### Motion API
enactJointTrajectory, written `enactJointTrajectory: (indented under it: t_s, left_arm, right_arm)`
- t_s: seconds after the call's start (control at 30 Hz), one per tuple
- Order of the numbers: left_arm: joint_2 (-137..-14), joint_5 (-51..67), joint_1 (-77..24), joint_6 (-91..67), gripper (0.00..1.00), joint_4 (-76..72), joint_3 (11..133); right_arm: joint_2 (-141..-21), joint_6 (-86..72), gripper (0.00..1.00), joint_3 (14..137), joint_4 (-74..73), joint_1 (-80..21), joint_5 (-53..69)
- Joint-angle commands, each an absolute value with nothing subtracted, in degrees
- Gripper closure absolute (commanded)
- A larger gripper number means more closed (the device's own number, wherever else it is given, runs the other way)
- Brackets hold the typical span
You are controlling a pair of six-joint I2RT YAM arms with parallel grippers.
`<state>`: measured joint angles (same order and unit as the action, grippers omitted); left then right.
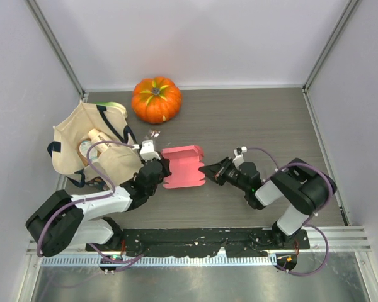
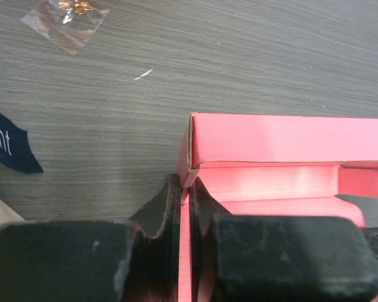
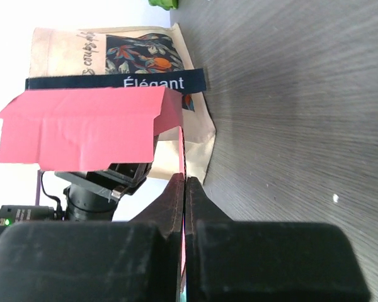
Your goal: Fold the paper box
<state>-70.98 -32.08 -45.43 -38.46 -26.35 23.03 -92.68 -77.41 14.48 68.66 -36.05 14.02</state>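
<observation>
The only clear word is "Élégant", in white letters on a navy band (image 3: 113, 82) across the beige bag (image 3: 57, 56), which lies at the left of the desk (image 1: 252, 119). Beside the band, a grey cursive line runs over the cloth, too faint to read with certainty. The left wrist view catches only the word's tail, "ant", white on navy at its left edge. A bottle (image 1: 99, 136) in the bag has a label too small to read.

Top view overhead, looking down, wrist views close, facing each other, sharing the paper box (image 1: 183, 167)
</observation>
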Motion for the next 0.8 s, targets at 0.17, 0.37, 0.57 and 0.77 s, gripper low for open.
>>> enactJointTrajectory:
  t_s: [0.17, 0.37, 0.57, 0.77]
  left_arm:
    - [-67.76, -31.64, -45.7, -40.26, 1.0, -28.04, 23.9]
    - [-69.96, -31.99, -45.7, -37.44, 1.0, -26.11, 24.78]
    - [-70.31, -30.77, -45.7, -33.49, 1.0, -25.14, 25.58]
    - [-69.35, -26.9, -45.7, -30.94, 1.0, -23.47, 26.28]
  right_arm:
    - [-98.88, -84.03, 0.64, 12.13, 92.21, -34.28, 17.75]
    - [-85.99, -66.48, 0.24, 14.06, 64.12, -30.42, 26.62]
    - [-61.48, -36.62, 0.19, 23.52, 15.94, -28.49, 17.85]
    - [-63.17, -21.46, 0.28, 38.63, -3.57, -26.46, 7.5]
